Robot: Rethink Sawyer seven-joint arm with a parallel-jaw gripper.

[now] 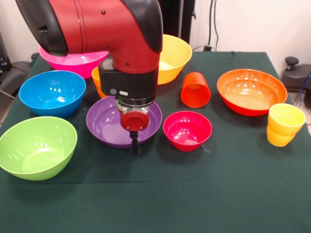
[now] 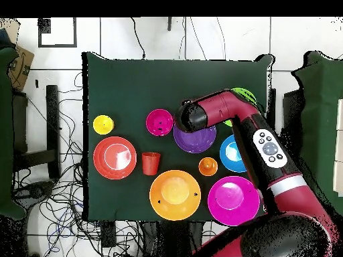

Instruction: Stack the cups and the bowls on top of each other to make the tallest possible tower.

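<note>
Arm (image 1: pixel 107 29) bends down, tool (image 1: pixel 134 144) over purple bowl's (image 1: pixel 104 121) near rim.

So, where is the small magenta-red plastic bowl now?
In the front view, the small magenta-red plastic bowl sits right of the wide purple plastic bowl, in front of the tipped red-orange cup.

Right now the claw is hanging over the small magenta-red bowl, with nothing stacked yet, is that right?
Not quite: the claw hangs over the purple bowl, as the front view shows. The small magenta-red bowl sits beside it. Nothing is stacked yet.
</note>
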